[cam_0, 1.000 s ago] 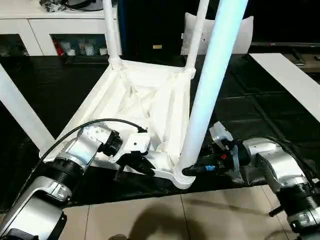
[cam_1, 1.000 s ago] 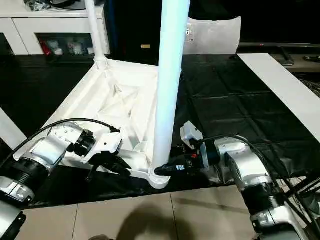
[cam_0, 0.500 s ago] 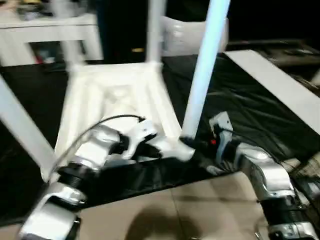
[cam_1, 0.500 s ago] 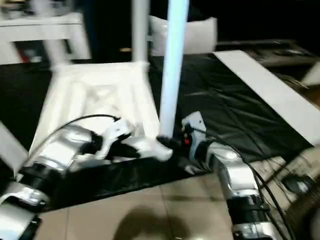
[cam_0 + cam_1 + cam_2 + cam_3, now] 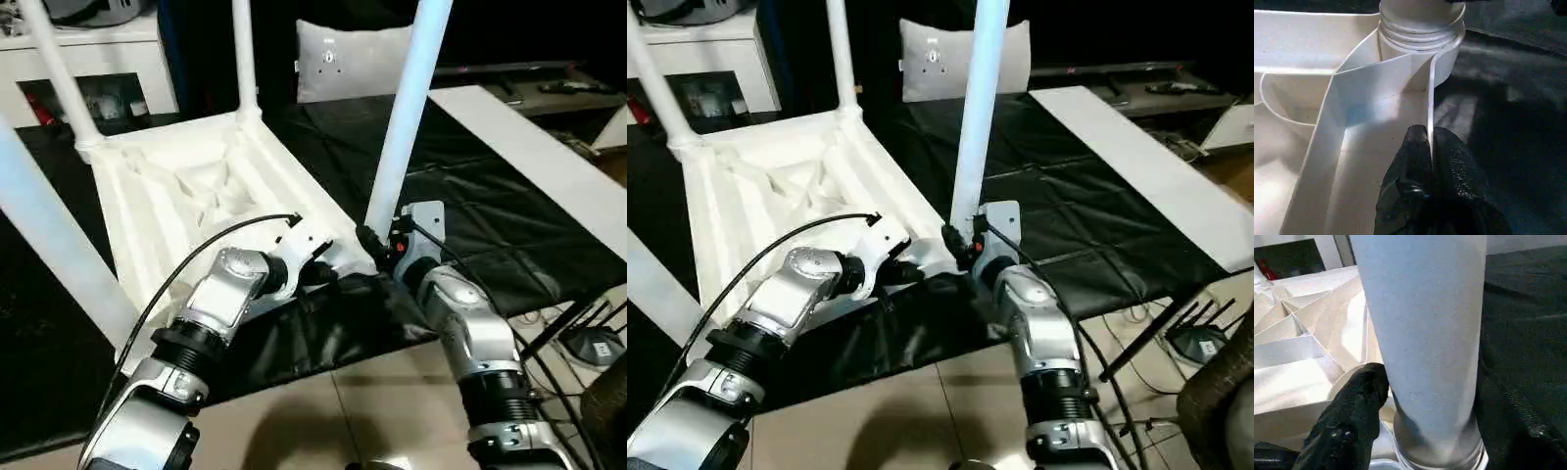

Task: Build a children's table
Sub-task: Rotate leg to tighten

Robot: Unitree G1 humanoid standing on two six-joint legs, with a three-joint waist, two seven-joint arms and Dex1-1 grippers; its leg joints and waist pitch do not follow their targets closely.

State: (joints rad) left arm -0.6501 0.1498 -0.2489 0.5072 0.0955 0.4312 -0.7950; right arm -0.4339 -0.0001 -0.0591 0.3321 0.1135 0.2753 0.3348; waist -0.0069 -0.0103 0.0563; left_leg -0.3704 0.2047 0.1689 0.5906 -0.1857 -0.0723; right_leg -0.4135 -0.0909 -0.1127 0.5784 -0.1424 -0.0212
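The children's table lies upside down on a black mat, its ribbed white underside [image 5: 186, 186] facing up with legs standing in the corner sockets. My left gripper [image 5: 328, 272] is at the near corner, shut on the thin rim wall [image 5: 1431, 98] beside the socket [image 5: 1420, 29]. My right gripper [image 5: 372, 240] is at the base of the near-right leg [image 5: 407, 108]. It stands open, with one black finger [image 5: 1359, 406] on each side of that leg [image 5: 1425, 333]. Two far legs [image 5: 243, 59] [image 5: 59, 78] and a left one [image 5: 49, 235] rise out of the picture.
A grey-white cushion [image 5: 353, 59] leans behind the table, with a white cabinet [image 5: 88, 49] at the back left. A long white strip of the work table shows beside the black mat [image 5: 490, 225] to the right. Cables [image 5: 588, 343] lie on the tiled floor at the near right.
The whole picture has swung round as the camera moved. Both grippers are still at the table's near corner. The right fingers look a little wider about the leg.
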